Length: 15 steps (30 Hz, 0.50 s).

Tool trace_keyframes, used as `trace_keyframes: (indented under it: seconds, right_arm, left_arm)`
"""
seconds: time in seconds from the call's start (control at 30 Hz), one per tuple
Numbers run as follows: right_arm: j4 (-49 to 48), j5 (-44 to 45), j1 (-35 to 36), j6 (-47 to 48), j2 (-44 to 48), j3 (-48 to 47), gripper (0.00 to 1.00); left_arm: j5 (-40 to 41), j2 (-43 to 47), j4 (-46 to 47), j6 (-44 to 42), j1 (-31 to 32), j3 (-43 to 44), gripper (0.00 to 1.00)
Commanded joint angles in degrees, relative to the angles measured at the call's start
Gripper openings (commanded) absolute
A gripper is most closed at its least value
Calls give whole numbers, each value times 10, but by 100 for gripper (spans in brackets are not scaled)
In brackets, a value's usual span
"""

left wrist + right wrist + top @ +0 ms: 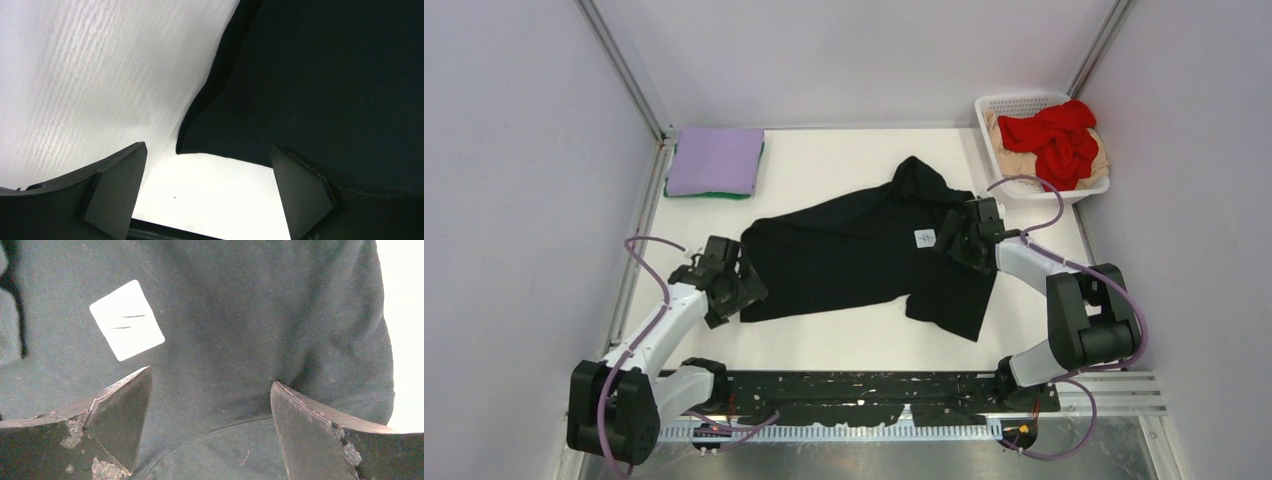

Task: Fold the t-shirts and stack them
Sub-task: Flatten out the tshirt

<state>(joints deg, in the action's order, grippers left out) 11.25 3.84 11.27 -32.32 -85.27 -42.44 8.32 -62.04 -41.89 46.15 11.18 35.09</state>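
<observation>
A black t-shirt (854, 255) lies spread across the middle of the table, collar end toward the right, with a white label (925, 238) showing. My left gripper (736, 290) hangs open at the shirt's lower-left corner (190, 147), with bare table between its fingers (117, 187). My right gripper (952, 240) is open just above the collar area, beside the label (127, 320), black cloth (250, 340) filling the gap between its fingers (305, 432). A folded lavender t-shirt (716, 158) rests on a green one (709, 194) at the back left. Red (1054, 140) and beige (1014, 160) t-shirts lie crumpled in the basket.
The white lattice basket (1009, 103) stands at the back right corner. Grey walls and metal posts enclose the table on three sides. A black perforated rail (864, 395) runs along the near edge between the arm bases.
</observation>
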Motion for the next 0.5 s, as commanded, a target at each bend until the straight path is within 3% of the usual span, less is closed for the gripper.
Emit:
trace_keyframes:
  seconds: [0.0, 0.17, 0.47]
  right_arm:
    - [44, 37, -13, -5, 3, -7, 95]
    - [41, 33, -16, -3, 10, -5, 95]
    - [43, 36, -39, -3, 17, 4, 96]
  left_arm:
    - [14, 28, -10, 34, 25, -27, 95]
    - [-6, -3, 35, 23, 25, -31, 71]
    - [-40, -88, 85, 28, 26, -31, 63]
